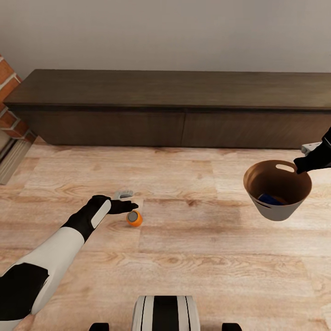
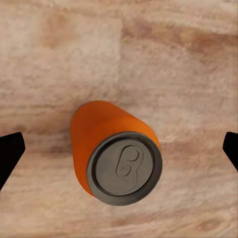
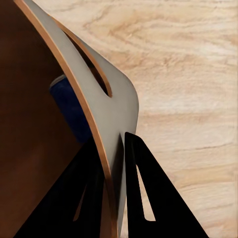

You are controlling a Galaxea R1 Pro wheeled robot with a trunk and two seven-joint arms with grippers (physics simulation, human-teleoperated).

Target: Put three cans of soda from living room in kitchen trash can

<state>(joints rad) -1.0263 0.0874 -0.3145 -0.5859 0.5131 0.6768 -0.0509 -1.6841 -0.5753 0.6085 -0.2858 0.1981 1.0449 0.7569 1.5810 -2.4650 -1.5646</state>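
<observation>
- Nearest, the robot's base [image 1: 166, 313] shows at the bottom edge of the head view, on the plank floor [image 1: 207, 257]
- The left arm reaches forward and down; the left gripper [image 1: 125, 201] hovers just above an orange can [image 1: 134, 218] standing upright on the floor
- In the left wrist view the can [image 2: 116, 153] sits between the two dark fingertips [image 2: 10, 153], which stand wide apart at either side and do not touch it, so the jaws are wide open
- Step in hand, as I judge it: picking up this can. The next move calls for lowering the gripper straight down until the fingers flank the can's sides, then closing without knocking it over
- Further right, the right gripper [image 1: 307, 162] holds the bin [image 1: 277, 189] up off the floor by its rim, near the slot handle [image 1: 285, 168]; the bin tilts toward the robot
- In the right wrist view the jaws are nearly closed, pinching the bin wall [image 3: 111, 124] between them
- A blue can [image 1: 271, 199] lies inside the bin, so at least one of three looks done; a third can I cannot place
- Bin and orange can are well apart, with bare floor between and nothing in the way
- Farthest, a long dark cabinet [image 1: 174, 110] runs along the wall, with brick [image 1: 9, 99] at the left edge; neither hinders the grasp
</observation>
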